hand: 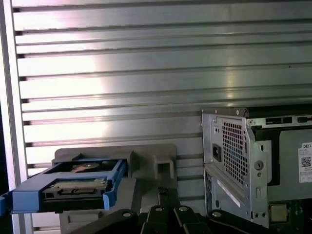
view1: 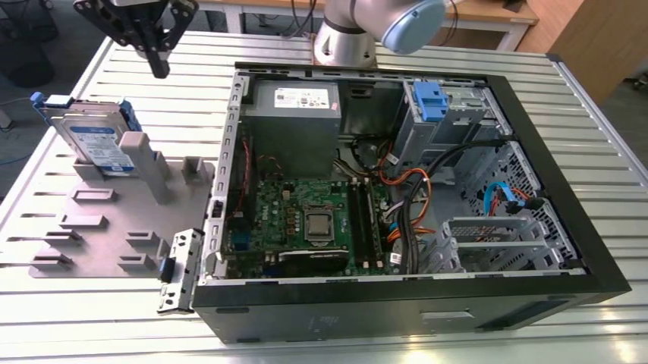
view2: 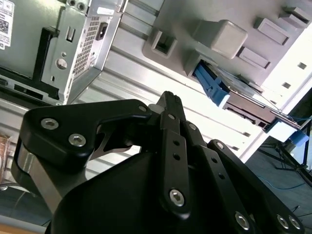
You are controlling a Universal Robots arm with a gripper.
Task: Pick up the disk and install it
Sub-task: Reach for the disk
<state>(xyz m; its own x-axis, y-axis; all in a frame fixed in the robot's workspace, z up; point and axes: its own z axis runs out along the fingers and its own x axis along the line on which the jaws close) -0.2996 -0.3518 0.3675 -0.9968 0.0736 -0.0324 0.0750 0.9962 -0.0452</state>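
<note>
My black tool [view1: 159, 70], closed and empty, hangs well above the silver-grey, blue-railed rectangular disk [view1: 96, 140] standing edgewise in its grey holder [view1: 111, 227].

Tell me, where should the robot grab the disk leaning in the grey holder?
Probably its free upper edge, coming from above and pinching the two flat faces. The disk stands tilted on edge in the grey holder, whose posts block its lower part.
</note>
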